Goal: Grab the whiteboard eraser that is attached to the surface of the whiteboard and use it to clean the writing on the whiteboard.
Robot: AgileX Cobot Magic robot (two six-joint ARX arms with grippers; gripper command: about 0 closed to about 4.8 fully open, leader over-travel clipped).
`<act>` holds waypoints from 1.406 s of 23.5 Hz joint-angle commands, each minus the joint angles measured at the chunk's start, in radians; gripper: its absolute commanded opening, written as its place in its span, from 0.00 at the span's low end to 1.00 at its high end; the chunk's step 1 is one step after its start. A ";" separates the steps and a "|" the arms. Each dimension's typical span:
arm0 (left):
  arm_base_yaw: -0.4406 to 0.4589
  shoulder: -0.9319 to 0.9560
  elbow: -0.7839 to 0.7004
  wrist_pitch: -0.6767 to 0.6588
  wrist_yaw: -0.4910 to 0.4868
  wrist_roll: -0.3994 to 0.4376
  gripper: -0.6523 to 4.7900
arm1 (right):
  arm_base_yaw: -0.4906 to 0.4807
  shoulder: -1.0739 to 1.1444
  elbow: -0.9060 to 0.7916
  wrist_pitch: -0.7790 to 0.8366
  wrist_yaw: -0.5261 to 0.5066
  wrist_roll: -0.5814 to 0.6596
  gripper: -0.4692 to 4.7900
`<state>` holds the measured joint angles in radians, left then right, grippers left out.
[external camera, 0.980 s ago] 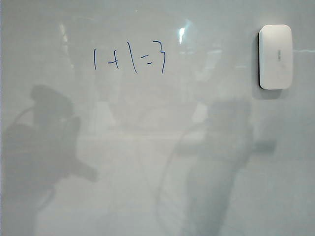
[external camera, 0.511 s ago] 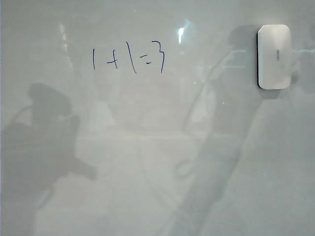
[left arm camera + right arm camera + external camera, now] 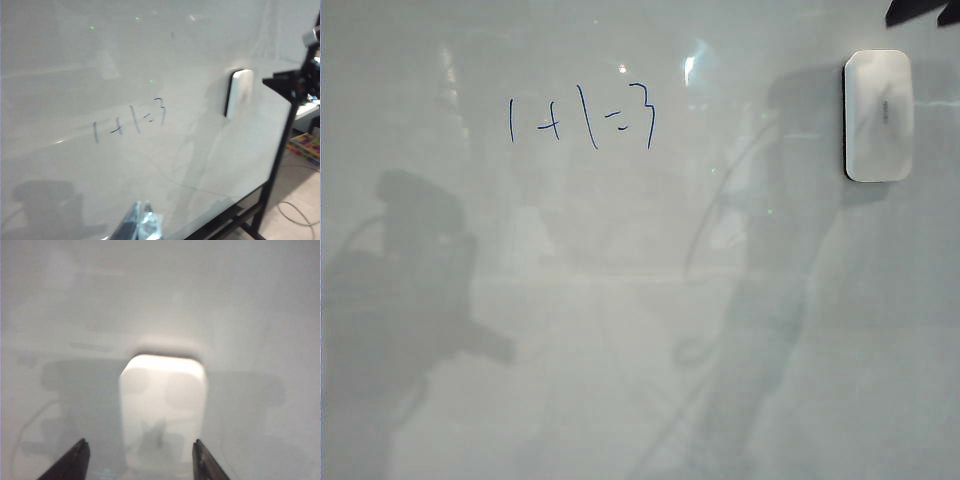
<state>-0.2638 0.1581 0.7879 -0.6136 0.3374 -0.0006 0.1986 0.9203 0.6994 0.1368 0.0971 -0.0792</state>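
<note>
whiteboard [image 3: 620, 330]: glossy pale grey board, fills the exterior view; full of soft reflections and arm shadows, edges cut off there. Left wrist view shows its lower edge and a black stand [image 3: 280, 165] at the right.
writing [image 3: 580, 117]: thin blue strokes "1+1=3", upper left of centre in the exterior view; intact, not smeared. Also readable in the left wrist view [image 3: 129, 123]. Not in the right wrist view.
whiteboard eraser [image 3: 879, 115]: white rounded block, stuck upright on the board at the upper right, well apart from the writing. Small grey mark on its face, too small to read. Left wrist view shows it side-on [image 3: 238, 93] with a dark edge against the board.
right gripper [image 3: 137, 460]: only two dark fingertips [image 3: 75, 460] show, rest cut off by the frame edge. Jaws spread apart, one on each side of the eraser [image 3: 162, 410]; nothing between them but the eraser ahead, no contact visible. View is blurred and washed out, gap to the board cannot be judged.
left gripper [image 3: 141, 225]: only a blurred sliver at the frame edge, near the board's lower part; the jaws are together, holding nothing.
dark shape [image 3: 922, 10]: top right corner of the exterior view, above the eraser, mostly cut off; it is the right gripper's fingertips.
floor clutter [image 3: 305, 145]: far right of the left wrist view, coloured, unclear.
</note>
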 commanded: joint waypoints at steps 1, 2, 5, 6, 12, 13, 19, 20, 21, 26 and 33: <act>0.002 0.002 0.002 0.009 -0.022 0.000 0.11 | 0.063 -0.006 -0.105 0.229 0.098 0.000 0.63; 0.002 0.003 0.002 0.008 -0.023 0.000 0.11 | 0.074 -0.006 -0.132 0.277 0.125 0.000 0.63; 0.002 0.002 0.002 0.008 -0.027 0.000 0.11 | 0.089 -0.006 -0.220 0.427 0.170 0.000 0.63; 0.002 0.003 0.002 0.008 -0.027 0.000 0.11 | 0.089 -0.006 -0.237 0.449 0.170 0.000 0.63; 0.002 0.002 0.002 0.008 -0.027 0.000 0.11 | 0.089 0.039 -0.261 0.492 0.126 0.000 0.73; 0.002 0.002 0.002 0.008 -0.026 0.000 0.11 | 0.089 0.069 -0.261 0.530 0.134 0.000 0.78; 0.002 0.002 0.002 0.005 -0.023 -0.049 0.11 | 0.089 0.190 -0.260 0.676 0.137 0.000 0.79; 0.002 0.002 0.002 0.004 -0.023 -0.049 0.11 | 0.089 0.209 -0.260 0.691 0.137 0.000 0.79; 0.002 0.002 0.002 0.004 -0.023 -0.049 0.11 | 0.089 0.232 -0.260 0.711 0.137 0.000 0.79; 0.002 0.002 0.002 0.001 -0.023 -0.049 0.11 | 0.089 0.334 -0.259 0.821 0.177 0.000 0.79; 0.002 0.002 0.002 0.001 -0.024 -0.049 0.11 | 0.088 0.418 -0.253 0.901 0.207 -0.003 0.79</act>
<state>-0.2634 0.1585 0.7879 -0.6216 0.3111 -0.0460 0.2855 1.3334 0.4366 1.0084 0.2852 -0.0792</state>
